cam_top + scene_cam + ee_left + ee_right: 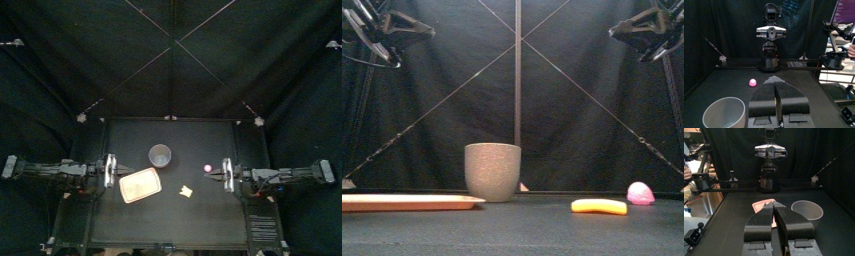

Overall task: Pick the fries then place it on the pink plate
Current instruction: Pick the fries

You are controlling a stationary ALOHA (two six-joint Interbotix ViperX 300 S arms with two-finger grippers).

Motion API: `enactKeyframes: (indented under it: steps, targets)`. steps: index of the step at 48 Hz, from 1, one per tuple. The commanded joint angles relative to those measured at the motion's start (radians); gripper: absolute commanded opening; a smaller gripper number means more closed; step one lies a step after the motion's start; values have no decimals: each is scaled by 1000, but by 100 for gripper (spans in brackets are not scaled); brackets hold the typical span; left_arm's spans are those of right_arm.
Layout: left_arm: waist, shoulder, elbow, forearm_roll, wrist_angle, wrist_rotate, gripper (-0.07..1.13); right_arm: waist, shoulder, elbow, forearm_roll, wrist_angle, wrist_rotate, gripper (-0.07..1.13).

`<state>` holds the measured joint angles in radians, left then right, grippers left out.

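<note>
One tray (pixel 409 201), cup (pixel 493 172), fries (pixel 599 206), pink toy (pixel 640 193) each.

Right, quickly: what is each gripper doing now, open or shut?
Left gripper: shut, holding nothing.
Right gripper: shut, holding nothing.

Pink tray (pixel 409 201) — cut off left.

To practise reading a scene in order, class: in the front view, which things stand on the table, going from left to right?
pink tray → grey speckled cup → yellow fries → small pink toy
</note>
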<state>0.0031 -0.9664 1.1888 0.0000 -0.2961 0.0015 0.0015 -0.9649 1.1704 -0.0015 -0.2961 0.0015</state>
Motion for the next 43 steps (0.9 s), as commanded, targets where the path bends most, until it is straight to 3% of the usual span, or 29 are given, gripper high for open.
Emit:
enactKeyframes:
  steps: [1,15,22,28,35,43]
  targets:
    - [-2,15,-5,5,-6,-2,-7,-8,41,-5,5,-2,5,0]
    - [-2,17,-14,3,-21,-2,-1,-84,265,-38,55,138,25,9]
    - [-2,18,-14,3,-25,-2,-1,-141,354,-86,166,291,29,34]
    - [0,20,-9,3,-25,-2,0,-173,382,-118,249,344,29,70]
    - [5,21,-8,3,-25,-2,0,-187,388,-124,247,333,28,104]
    - [21,21,-8,3,-28,0,0,-176,405,-129,244,296,29,106]
